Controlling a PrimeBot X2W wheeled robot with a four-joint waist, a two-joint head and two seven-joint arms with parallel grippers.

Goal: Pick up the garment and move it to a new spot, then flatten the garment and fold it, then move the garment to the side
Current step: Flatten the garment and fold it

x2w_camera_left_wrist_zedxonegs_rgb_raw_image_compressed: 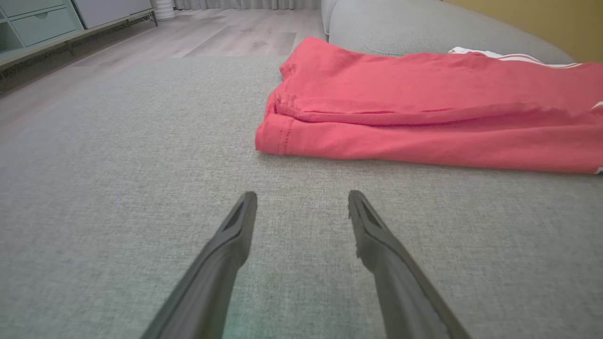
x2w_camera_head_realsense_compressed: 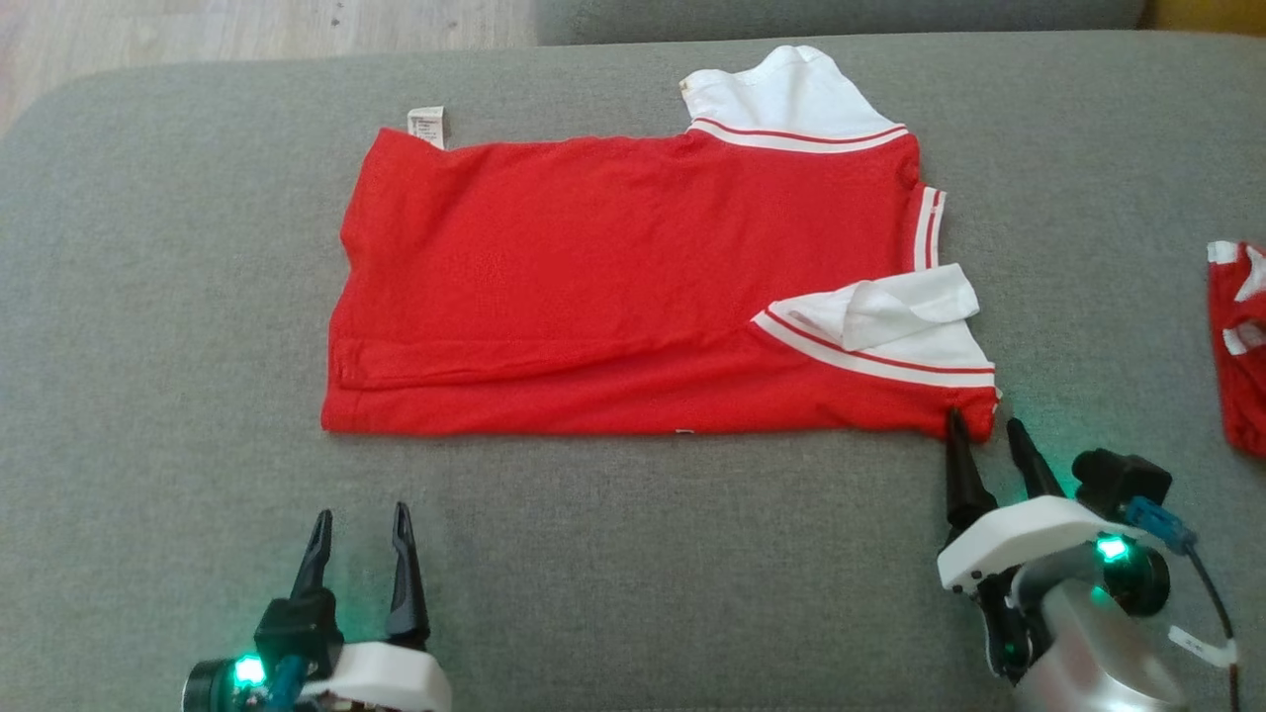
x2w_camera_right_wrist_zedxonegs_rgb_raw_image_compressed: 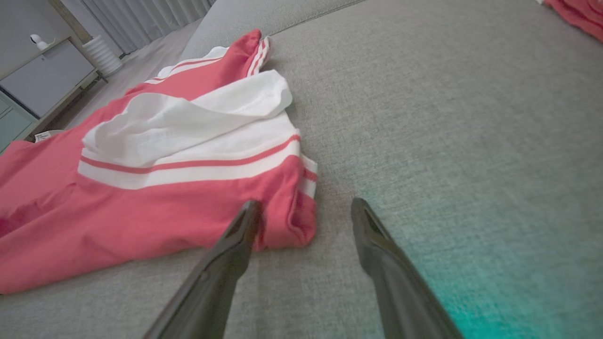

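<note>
The right gripper stands wide open, gripping nothing, a corner of the shirt between its fingertips. The left gripper gapes empty, shirt ahead.

Soft even daylight, faint shadows, sharp

Bare cushion before garment; second red garment crowds right edge.

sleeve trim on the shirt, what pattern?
White with a thin red stripe on the red shirt's sleeve trim; clearest in the right wrist view.
</note>
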